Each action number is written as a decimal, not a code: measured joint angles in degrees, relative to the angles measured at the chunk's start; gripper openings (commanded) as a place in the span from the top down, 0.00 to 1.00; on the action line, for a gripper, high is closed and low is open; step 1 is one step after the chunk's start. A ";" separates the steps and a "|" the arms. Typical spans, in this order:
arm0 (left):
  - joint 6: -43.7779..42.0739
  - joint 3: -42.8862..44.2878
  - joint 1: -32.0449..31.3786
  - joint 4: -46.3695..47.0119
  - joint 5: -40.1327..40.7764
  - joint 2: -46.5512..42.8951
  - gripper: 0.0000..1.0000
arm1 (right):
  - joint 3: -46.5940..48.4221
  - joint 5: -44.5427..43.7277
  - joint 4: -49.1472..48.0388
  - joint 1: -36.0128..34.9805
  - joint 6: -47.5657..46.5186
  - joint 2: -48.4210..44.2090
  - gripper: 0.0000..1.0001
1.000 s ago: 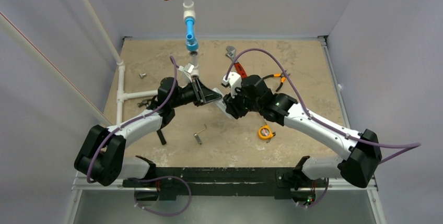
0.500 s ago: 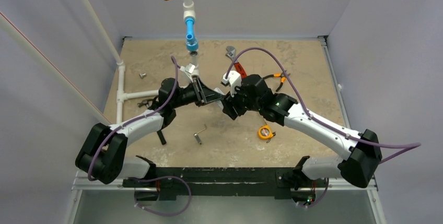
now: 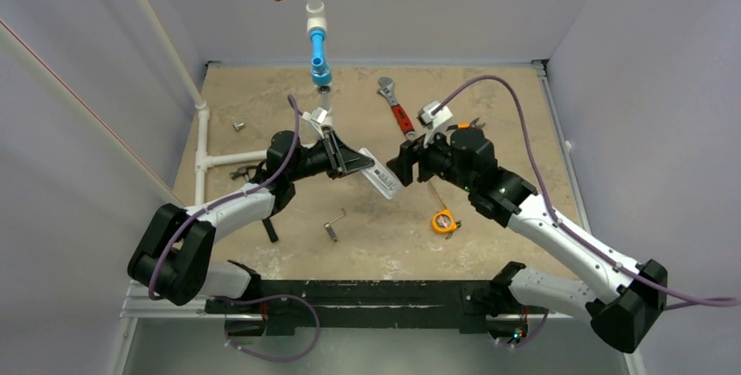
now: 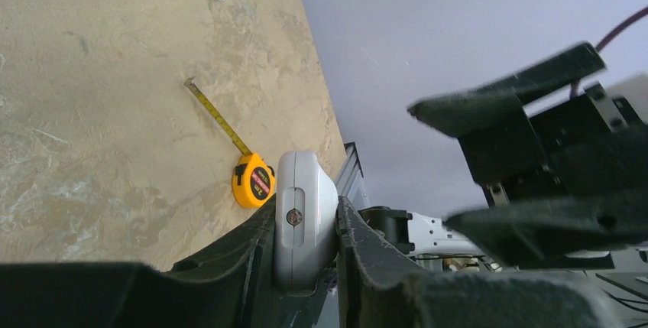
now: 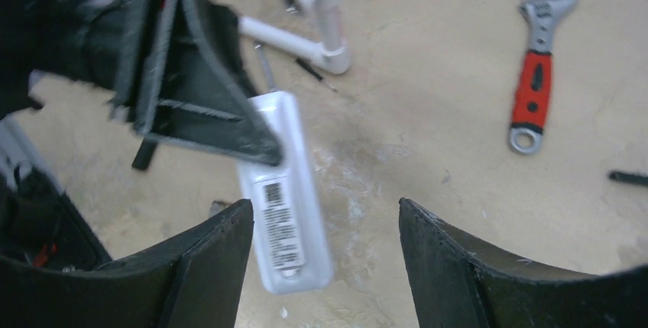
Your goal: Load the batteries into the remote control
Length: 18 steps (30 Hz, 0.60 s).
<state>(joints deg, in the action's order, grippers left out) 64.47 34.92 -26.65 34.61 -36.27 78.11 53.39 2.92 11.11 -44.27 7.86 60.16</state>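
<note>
top view: left gripper point(image 3: 363, 165) sits at frame centre, jaws drawn in narrow and clamped on one end of the remote control point(image 3: 383, 181). the remote is a slim white slab, slanting from the gripper toward the lower right, and looks held up off the tan bench point(image 3: 262, 95).

left wrist view: the remote's rounded end is pinched between the two black fingers point(image 4: 252, 259), touching both. a small screw shows in a recess on that end.

right wrist view: the remote's back faces the camera, with a barcode label on its lower half. its free end shows in the gap between the fingers of the right gripper point(image 5: 324, 207), apart from both. those jaws stand wide, gripping nothing.

top view, right gripper: just to the right of the remote's free end, facing the left gripper.

other items on the bench:
- adjustable wrench point(image 3: 398, 110), red handle, upper centre, lying flat
- yellow tape measure point(image 3: 445, 221), short length of tape pulled out, lower right of the remote
- allen key point(image 3: 334, 225), lower centre
- white pipe run point(image 3: 204, 152) with a tee, along the left edge
- small bolt point(image 3: 238, 127), upper left

blue and orange pipe fitting point(image 3: 315, 43) shows at top centre.
</note>
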 measured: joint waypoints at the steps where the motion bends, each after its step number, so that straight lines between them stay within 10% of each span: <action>1: 0.00 0.00 0.00 -0.02 0.00 -0.02 1.00 | -0.76 0.50 -0.76 2.54 2.05 -0.48 0.33; 18: -0.57 0.28 0.00 -0.55 -0.63 -0.02 1.00 | -25.11 19.39 -22.16 37.75 38.16 -2.08 0.32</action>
<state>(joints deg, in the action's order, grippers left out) 63.90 35.20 -26.65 34.06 -36.91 78.08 28.27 22.31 -11.05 -6.52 46.02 58.08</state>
